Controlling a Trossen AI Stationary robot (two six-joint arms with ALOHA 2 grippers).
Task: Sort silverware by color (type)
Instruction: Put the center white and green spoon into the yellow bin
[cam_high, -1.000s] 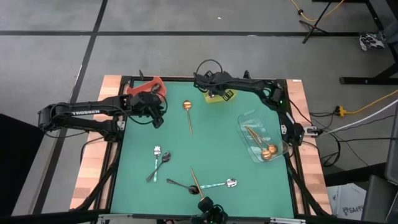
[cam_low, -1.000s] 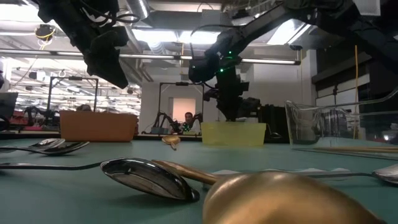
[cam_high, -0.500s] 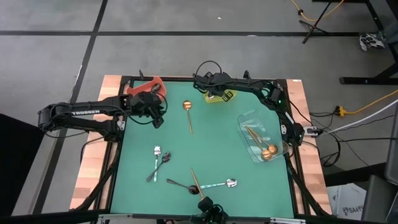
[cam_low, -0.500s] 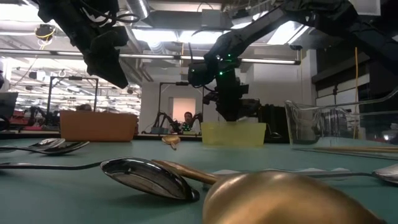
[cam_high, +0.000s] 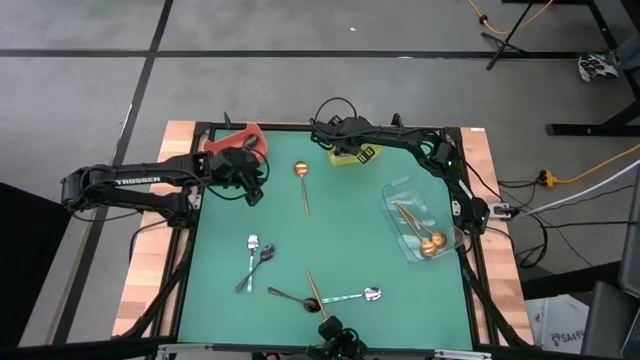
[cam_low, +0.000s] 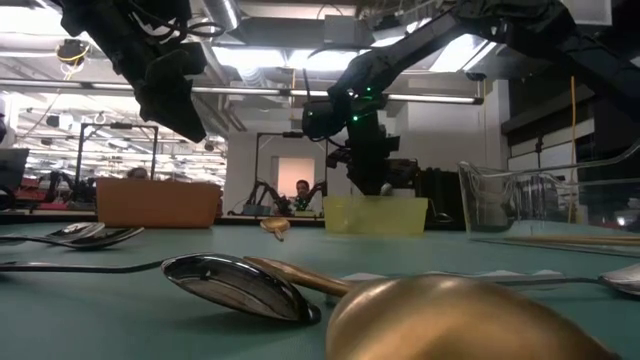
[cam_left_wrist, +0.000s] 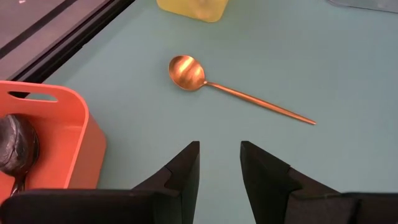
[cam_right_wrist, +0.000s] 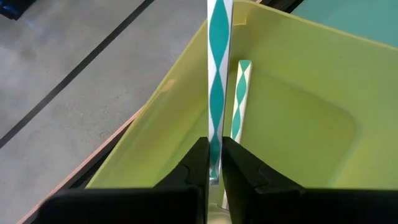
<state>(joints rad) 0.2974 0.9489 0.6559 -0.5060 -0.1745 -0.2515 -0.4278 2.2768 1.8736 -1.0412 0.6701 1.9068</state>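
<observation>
Left: my left gripper (cam_high: 254, 192) is hanging released, jaws apart with nothing between them, over the green tabletop (cam_high: 340, 240) beside the red plastic bin (cam_high: 233, 138), where a black spoon (cam_left_wrist: 15, 144) is lying. Ahead of it a copper-gold round-bowled spoon (cam_high: 302, 180) is lying free, and shiny silver spoons (cam_high: 257, 258) are waiting nearer the front edge.

Centre: my right gripper (cam_high: 345, 148) is hovering over the yellow-green plastic bin (cam_high: 347, 158), clenched on a slim silver spoon handle (cam_right_wrist: 217, 81) that is patterned in teal and white; a second such handle (cam_right_wrist: 239, 93) is already lying inside.

Risk: the handle is standing near the bin's rim, so letting go now could be tipping it outside; my grip is narrow, so it may be swinging.

Right: the clear plastic bin (cam_high: 392, 195) is holding copper-gold spoons (cam_high: 430, 244).
</observation>
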